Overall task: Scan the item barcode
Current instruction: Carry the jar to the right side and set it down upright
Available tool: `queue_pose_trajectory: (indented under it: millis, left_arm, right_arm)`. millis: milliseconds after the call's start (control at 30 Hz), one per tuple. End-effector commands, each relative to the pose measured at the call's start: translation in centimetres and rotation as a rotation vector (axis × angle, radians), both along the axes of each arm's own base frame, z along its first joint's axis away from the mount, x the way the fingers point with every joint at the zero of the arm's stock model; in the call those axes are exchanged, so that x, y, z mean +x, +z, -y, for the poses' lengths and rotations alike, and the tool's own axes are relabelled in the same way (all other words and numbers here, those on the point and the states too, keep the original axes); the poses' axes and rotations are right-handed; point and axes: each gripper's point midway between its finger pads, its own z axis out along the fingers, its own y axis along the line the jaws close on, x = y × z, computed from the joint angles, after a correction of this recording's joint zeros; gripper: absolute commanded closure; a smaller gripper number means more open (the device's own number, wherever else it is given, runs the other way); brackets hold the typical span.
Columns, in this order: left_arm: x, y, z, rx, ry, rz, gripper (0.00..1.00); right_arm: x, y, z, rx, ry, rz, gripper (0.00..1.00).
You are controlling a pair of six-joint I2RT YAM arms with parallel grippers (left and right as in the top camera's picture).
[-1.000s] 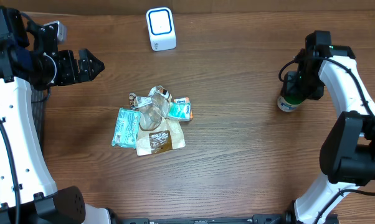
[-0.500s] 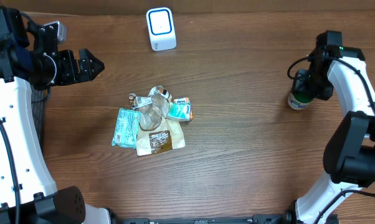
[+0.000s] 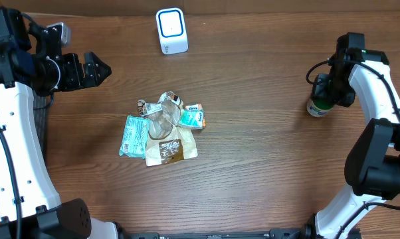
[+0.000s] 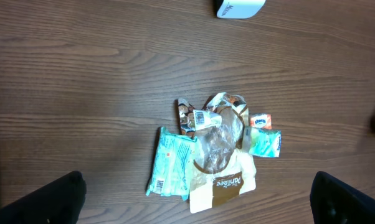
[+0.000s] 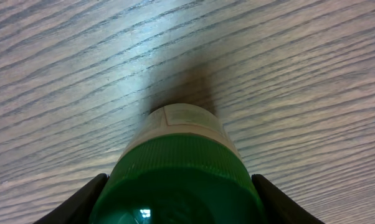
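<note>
Right gripper (image 5: 178,202) clamped on bottle cap, right side of table; left gripper idle.

Both fingers press the green cap (image 5: 181,168) of a small bottle (image 3: 317,107), upright, pale body hanging below. Can't tell if its base touches the table (image 3: 253,166). Looks like rigid plastic, probably light. The ribbed cap is a sound hold and leaves the label wall exposed, but the round body could twist in the grip. Barcode not visible. Scanner (image 3: 171,30) sits far centre, well apart to the left. Packet pile (image 3: 161,129) mid-table. Left gripper (image 3: 101,68) spread wide at far left, holding nothing.
</note>
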Motion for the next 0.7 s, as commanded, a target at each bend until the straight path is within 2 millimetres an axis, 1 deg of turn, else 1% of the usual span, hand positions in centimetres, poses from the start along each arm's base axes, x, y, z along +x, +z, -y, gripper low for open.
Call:
queue_pose_trajectory:
  millis: [0, 167, 200, 233, 267, 300, 367, 533, 600, 633, 667]
  left_arm:
    - [-0.1, 0.5, 0.2, 0.018, -0.025, 0.019, 0.01]
    - [-0.1, 0.5, 0.3, 0.018, -0.025, 0.019, 0.01]
    - [-0.1, 0.5, 0.2, 0.018, -0.025, 0.02, 0.0]
    - [-0.1, 0.5, 0.2, 0.018, -0.025, 0.02, 0.01]
    - [-0.1, 0.5, 0.2, 0.018, -0.025, 0.019, 0.0]
    - [-0.1, 0.5, 0.3, 0.018, -0.025, 0.019, 0.0]
    - [-0.1, 0.5, 0.2, 0.018, -0.025, 0.02, 0.0]
    - [-0.1, 0.5, 0.3, 0.018, -0.025, 0.019, 0.0]
    - [-0.1, 0.5, 0.3, 0.018, -0.025, 0.019, 0.0]
    - [-0.1, 0.5, 0.3, 0.018, -0.025, 0.019, 0.0]
    - [-0.1, 0.5, 0.3, 0.018, -0.025, 0.02, 0.01]
  right_arm:
    - [0.0, -0.7, 0.4, -0.011, -0.011, -0.014, 0.66]
    - [-0.1, -1.4, 0.4, -0.007, -0.01, -0.032, 0.65]
    - [-0.1, -1.4, 0.4, -0.006, -0.01, -0.033, 0.62]
    - [-0.2, -1.4, 0.4, -0.006, -0.01, -0.037, 0.59]
    - [-0.3, -1.4, 0.3, -0.005, -0.01, -0.042, 0.47]
    - [-0.4, -1.4, 0.3, -0.004, -0.01, -0.047, 0.41]
    - [-0.6, -1.4, 0.3, -0.003, -0.01, -0.054, 0.34]
    - [-0.5, -1.1, -0.2, 0.025, -0.007, -0.051, 0.13]
    - [-0.4, -0.5, -0.3, 0.031, -0.006, -0.051, 0.07]
    - [-0.3, 0.2, -0.3, 0.032, -0.006, -0.051, 0.01]
    - [-0.1, 1.5, -0.3, 0.031, -0.005, -0.049, 0.0]
